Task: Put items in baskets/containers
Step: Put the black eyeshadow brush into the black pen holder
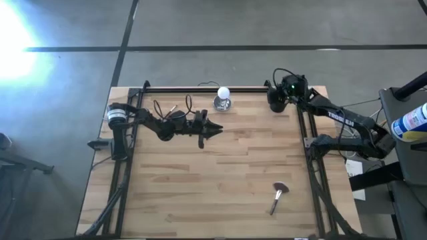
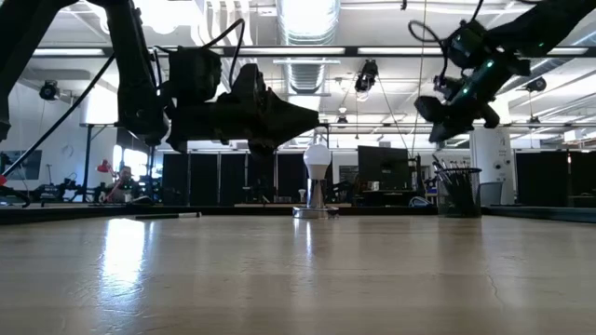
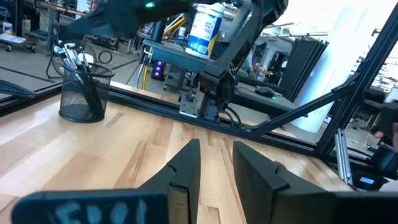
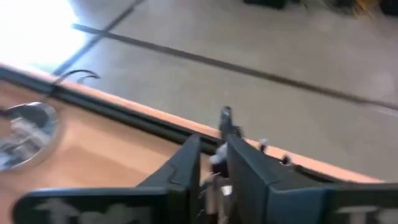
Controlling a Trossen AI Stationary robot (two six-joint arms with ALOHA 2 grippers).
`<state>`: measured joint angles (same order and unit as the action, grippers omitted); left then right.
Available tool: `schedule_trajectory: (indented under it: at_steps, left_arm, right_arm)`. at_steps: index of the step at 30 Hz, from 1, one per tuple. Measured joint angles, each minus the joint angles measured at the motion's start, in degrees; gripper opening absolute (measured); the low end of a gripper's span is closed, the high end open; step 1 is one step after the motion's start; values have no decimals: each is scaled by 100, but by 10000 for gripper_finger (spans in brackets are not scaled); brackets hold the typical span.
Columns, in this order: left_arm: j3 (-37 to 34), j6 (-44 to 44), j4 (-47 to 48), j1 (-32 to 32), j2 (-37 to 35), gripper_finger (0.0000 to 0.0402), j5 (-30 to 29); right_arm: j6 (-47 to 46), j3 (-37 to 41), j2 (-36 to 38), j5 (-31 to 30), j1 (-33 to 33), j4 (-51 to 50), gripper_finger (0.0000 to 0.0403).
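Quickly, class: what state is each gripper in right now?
Left gripper: open, holding nothing.
Right gripper: over the black cup; cannot be told.

Left gripper [image 1: 215,129] level above table [image 1: 220,180] middle, fingers slightly parted, nothing between. Right gripper [image 1: 275,100] raised over table's far right corner, fingers slightly parted.

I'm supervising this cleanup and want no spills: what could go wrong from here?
1. The right gripper hangs just above the black mesh cup, which is crowded with upright brushes. If it moves down or sideways, it could snag handles and tip the cup.
2. The fan brush lies flat on the wood, so pinching its slim handle might just push it away.
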<state>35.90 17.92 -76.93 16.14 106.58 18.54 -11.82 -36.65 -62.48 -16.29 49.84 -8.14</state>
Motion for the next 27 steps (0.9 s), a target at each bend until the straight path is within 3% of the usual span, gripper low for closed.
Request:
schedule_trajectory:
  at_steps: [4, 7, 16, 22, 27]
  left_arm:
    - [-7, 7, 143, 0, -124, 86, 0]
    - [-7, -140, 717, 28, -446, 74, -51]
    - [-11, -742, 4158, 42, -2416, 5, -1136]
    - [-9, -712, 6482, 64, -3759, 1, -2124]
    - [-9, -371, 7705, 287, -4297, 0, -2531]
  right_arm:
    - [211, 235, 537, 1, -539, 35, 24]
    - [251, 564, 1005, -12, -1058, 399, 13]
    - [285, 1587, 2119, -16, -2530, 1436, 8]
    - [302, 2299, 2483, -18, -3146, 1991, 8]
    - [333, 2836, 2682, -18, -3403, 2719, 8]
